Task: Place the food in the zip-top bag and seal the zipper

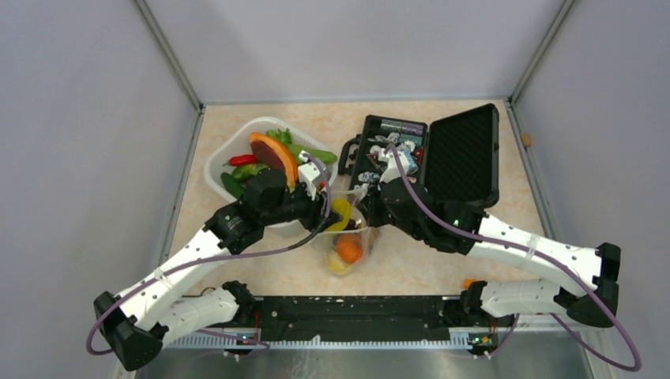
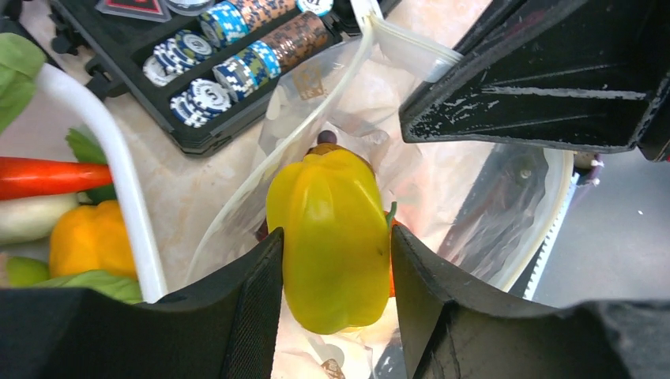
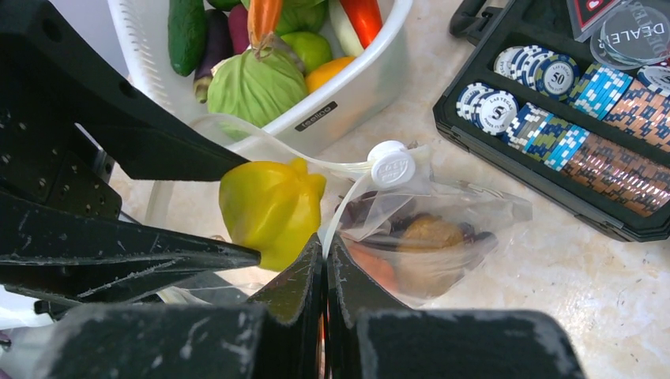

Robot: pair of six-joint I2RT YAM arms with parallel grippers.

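The left arm is stretched forward and inward from its base, and the left gripper (image 2: 336,237) is tipped down toward the mouth of the zip-top bag (image 3: 474,221). A yellow pepper (image 2: 328,197) is clamped between its two fingers (image 2: 253,300). The pepper's body fills the gap between them and its stem end sticks out past the fingertips.

The right arm is reached in from the other side, bent at the elbow, and the right gripper (image 3: 325,245) is set close beside the left one. Its fingers are pressed together on the bag's mouth edge, where the zipper (image 3: 340,166) runs down between the fingertips. The white slider (image 3: 393,164) is seen just beyond them.

The bag is held open just past the left fingertips, with the pepper at its mouth. Whether the pepper is already past the rim cannot be told. Deeper in the bag, beyond the right fingertips, an orange tangerine (image 1: 348,249), a brownish round piece (image 3: 430,235) and dark grapes (image 3: 365,209) are seen through the plastic.

To the left of the left fingers a white basket (image 2: 118,174) is set, filled with more food. Among it are an orange pepper (image 2: 91,237), a green cabbage (image 3: 257,83) and a cucumber (image 3: 186,31).

Beyond both sets of fingertips an open black case (image 1: 462,154) is laid flat, and rows of poker chips (image 3: 496,110) are held in its tray.
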